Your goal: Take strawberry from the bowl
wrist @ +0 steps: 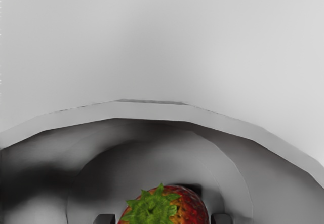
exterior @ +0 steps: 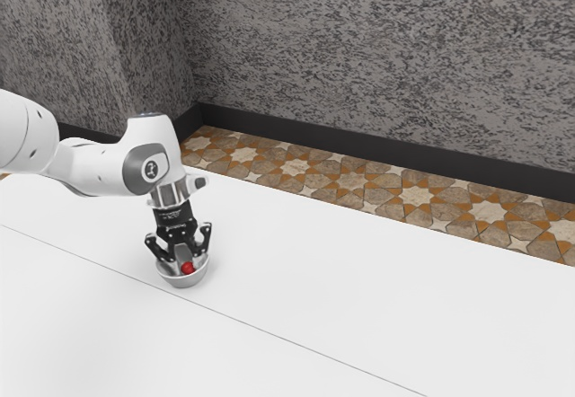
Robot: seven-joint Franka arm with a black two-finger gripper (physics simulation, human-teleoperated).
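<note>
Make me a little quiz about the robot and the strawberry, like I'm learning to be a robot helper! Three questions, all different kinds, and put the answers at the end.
1. True or false: the strawberry is inside the bowl.
2. Where is the robot's pincer?
A) Against the wall
B) Down at the bowl
C) Over the patterned floor
3. Fill in the missing word: the strawberry's leaves are ____.

Key: 1. True; 2. B; 3. green
</note>
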